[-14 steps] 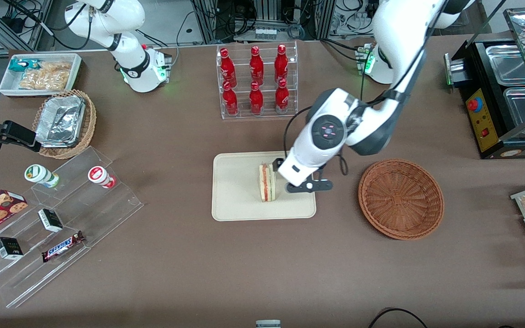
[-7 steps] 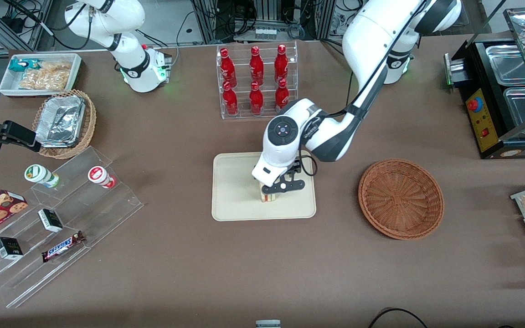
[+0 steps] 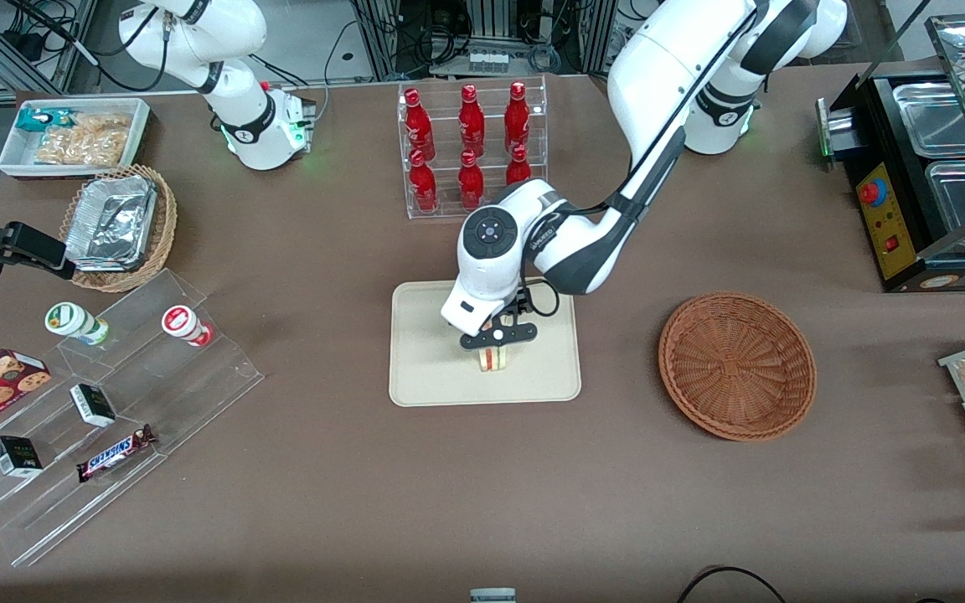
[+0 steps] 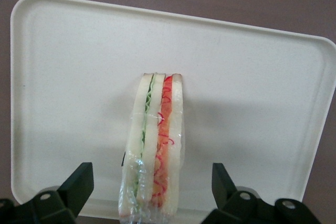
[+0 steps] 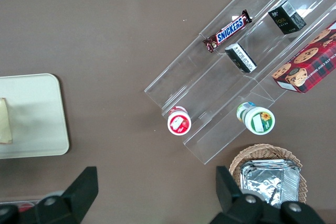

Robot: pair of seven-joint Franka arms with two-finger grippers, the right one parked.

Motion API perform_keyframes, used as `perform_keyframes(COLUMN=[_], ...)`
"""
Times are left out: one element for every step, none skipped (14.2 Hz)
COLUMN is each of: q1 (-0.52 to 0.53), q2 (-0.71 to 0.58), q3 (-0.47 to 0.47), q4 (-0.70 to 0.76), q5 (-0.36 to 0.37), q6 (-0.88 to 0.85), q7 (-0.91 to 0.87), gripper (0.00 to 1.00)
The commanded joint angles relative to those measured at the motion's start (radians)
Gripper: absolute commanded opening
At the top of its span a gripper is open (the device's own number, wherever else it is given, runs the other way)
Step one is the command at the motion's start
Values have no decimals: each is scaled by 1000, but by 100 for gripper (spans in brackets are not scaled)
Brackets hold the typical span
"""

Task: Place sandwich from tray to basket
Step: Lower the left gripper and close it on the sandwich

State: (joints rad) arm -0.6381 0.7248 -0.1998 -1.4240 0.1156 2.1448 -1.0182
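The left gripper [image 4: 153, 167] is above the sandwich [image 4: 163, 124], fingers [image 4: 80, 183] spread — it should descend straight, well centred, then squeeze softly.

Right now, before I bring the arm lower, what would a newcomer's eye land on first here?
Probably the bright red bottles in the clear bin, farther from the front camera than the tray. Next, the round brown basket on the table, beside the tray toward the working arm's end. Then the wrapped sandwich on the cream tray, with the gripper open above it.
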Motion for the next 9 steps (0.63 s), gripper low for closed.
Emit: perform_keyframes(q1=[-23,-23,-23,-23,-25,-29,-32,-32,-35], q2=[34,44,50,56,56,57,59,67,70], q3=[16,16,16,16,16,16,16,16,16], q4=[33,31,31,31,31,30,30,28,30], q5=[48,56,58,58,58,58,58,58,58], q6=[13,24,30,30,32,32,32,32,32], q7=[-51,-52,-54,-54,-54,-54,-56,-57,-71], gripper=[99,99,99,99,99,99,98,96,93])
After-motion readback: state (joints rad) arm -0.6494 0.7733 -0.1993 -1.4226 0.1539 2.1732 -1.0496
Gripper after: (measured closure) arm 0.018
